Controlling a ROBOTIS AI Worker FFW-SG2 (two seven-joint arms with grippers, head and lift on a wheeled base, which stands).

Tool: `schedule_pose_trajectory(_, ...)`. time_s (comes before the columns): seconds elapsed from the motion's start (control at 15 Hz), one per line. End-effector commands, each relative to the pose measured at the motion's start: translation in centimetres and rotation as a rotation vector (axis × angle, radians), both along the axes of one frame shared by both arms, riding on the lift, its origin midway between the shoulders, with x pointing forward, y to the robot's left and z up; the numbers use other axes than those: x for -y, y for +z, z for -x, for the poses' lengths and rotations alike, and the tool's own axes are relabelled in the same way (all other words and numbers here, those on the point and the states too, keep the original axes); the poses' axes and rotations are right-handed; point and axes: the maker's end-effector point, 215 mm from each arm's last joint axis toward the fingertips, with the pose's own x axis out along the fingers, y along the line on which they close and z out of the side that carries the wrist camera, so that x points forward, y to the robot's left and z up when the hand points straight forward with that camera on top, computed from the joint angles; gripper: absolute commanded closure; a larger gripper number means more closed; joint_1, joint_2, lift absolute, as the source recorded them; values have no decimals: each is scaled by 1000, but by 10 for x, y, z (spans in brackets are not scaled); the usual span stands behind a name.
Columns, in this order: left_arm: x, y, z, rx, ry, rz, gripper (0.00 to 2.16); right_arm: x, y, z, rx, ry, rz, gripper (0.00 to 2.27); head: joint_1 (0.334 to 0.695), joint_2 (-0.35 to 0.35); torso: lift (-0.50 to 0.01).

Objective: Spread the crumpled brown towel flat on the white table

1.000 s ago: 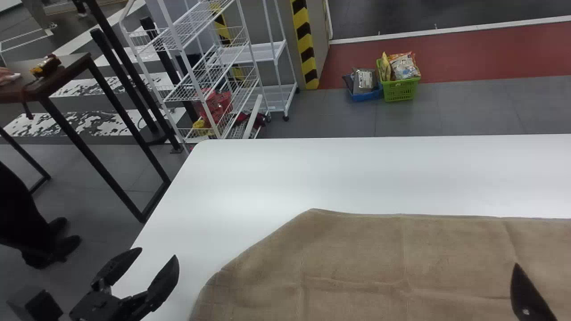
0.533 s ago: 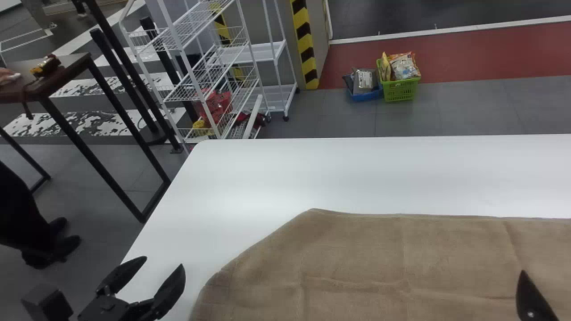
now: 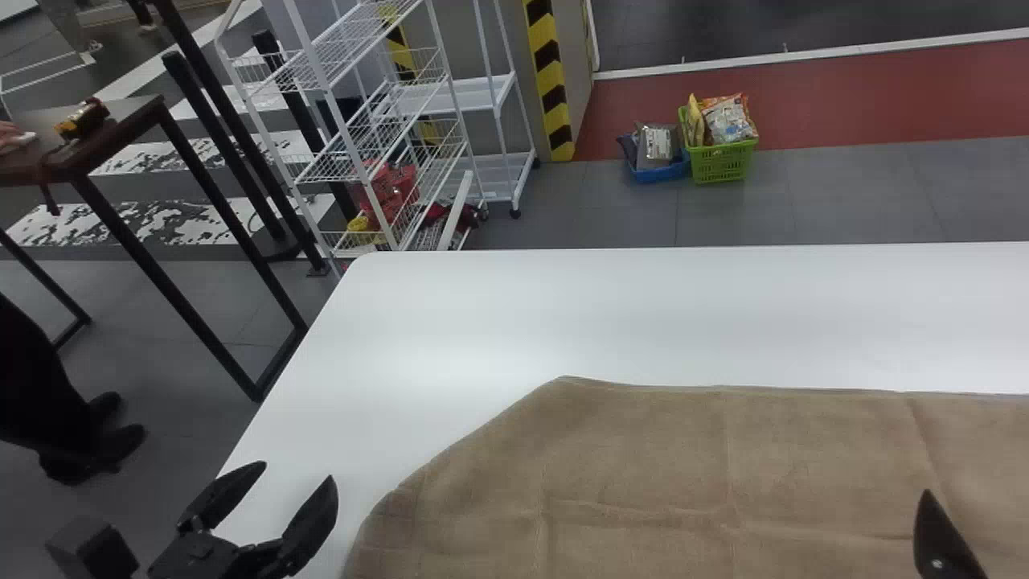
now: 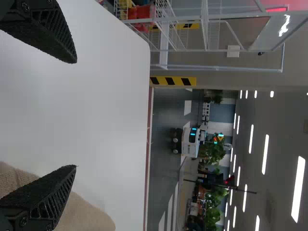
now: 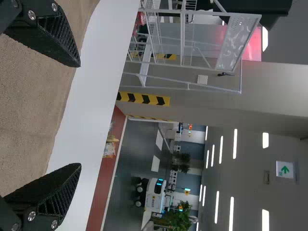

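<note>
"There's a green basket (image 3: 722,165) on the gray floor (image 3: 844,201), past the white surface (image 3: 643,305). Where's your towel (image 3: 643,474)?"

"It's on the near part of the surface. The part I can see is longer side to side than front to back, and it runs off past the right of my head view. I can't tell where it ends."

"Which claw is closer to it?"

"That depends on the bit I want. My left claw (image 3: 301,470) is just past the towel's left side, so the towel lies to the right of it. My right claw (image 5: 81,115) is over at the towel's right part."

"Are they holding anything?"

"No. Both are wide open, with nothing in them. I can't tell if the right one touches the cloth."

"So what's left to do?"

"I think it's nearly done. The towel looks mostly flat, with some thin creases. But its left edge goes on a slant, from the far corner down toward me. Maybe a corner is tucked under there."

"Which one should fix that?"

"The left one, I'd say. It's nearest to the slant. It would need to go right and down to the edge, pinch just a little, and pull out to the left. If I pull too hard, the whole towel could slide."
</note>
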Motion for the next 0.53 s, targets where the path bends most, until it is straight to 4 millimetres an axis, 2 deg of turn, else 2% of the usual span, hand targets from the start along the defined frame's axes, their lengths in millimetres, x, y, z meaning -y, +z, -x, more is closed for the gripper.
schedule_pose_trajectory(0.0, 6, -2, -1, -5, -11, -2, -2, -1, -2, 0, -2, -5, -4, 66, 695, 350, -123)
schedule_pose_trajectory(0.47, 9, 0, -6, 1, -16, -1, -2, 14, -22, -7, -36, -87, -4, 56, 695, 350, -123)
